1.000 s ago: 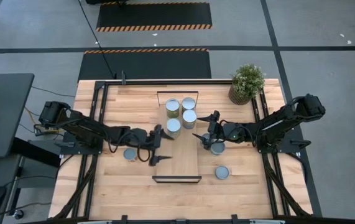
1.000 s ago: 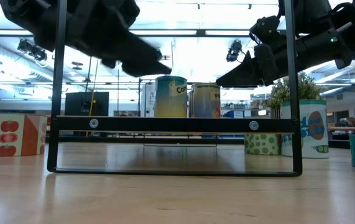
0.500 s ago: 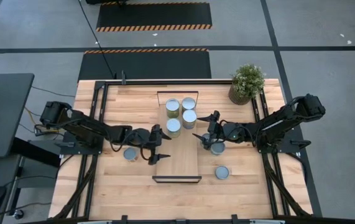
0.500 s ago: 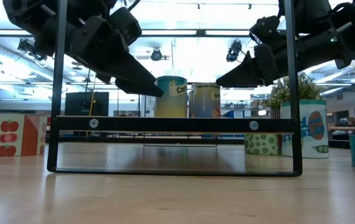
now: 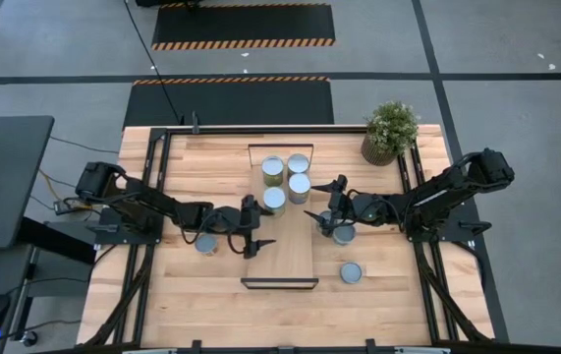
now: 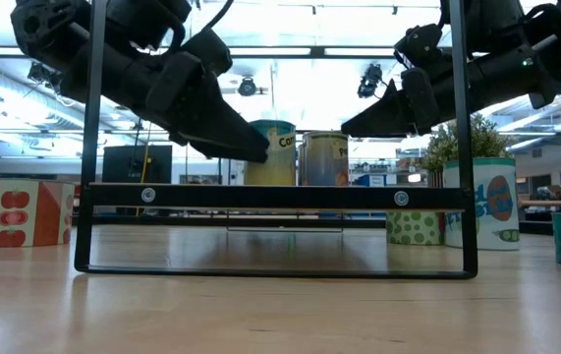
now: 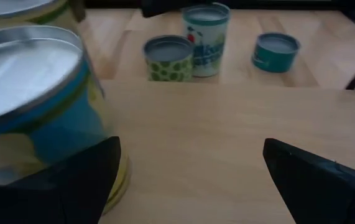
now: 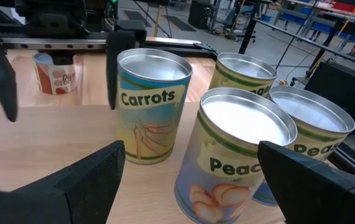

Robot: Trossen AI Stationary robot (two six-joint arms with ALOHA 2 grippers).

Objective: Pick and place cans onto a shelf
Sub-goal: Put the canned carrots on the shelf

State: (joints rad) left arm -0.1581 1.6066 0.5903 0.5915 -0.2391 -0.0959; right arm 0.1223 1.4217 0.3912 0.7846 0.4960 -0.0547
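Observation:
The shelf (image 5: 285, 258) lies mid-table. Several cans stand upright on its far half (image 5: 300, 185). The nearest is the Carrots can (image 5: 274, 201), also seen in the right wrist view (image 8: 149, 106) and the left wrist view (image 7: 34, 106). My left gripper (image 5: 260, 223) is open and empty above the shelf, just on the near side of the Carrots can. My right gripper (image 5: 317, 200) is open and empty at the shelf's right edge, pointing at the cans (image 8: 242, 149). More cans stand on the table: one to the left (image 5: 204, 243), two under my right arm (image 5: 344, 234), one near right (image 5: 351, 272).
A potted plant (image 5: 391, 131) stands at the far right corner. A dark frame (image 5: 152, 177) runs along the table's sides. The shelf's near half (image 7: 214, 124) is bare wood. The shelf's dark end trim (image 6: 275, 197) crosses the low view.
My left gripper has gone down a little above the shelf, beside the Carrots can. It has stayed open. My right gripper and the cans have kept still.

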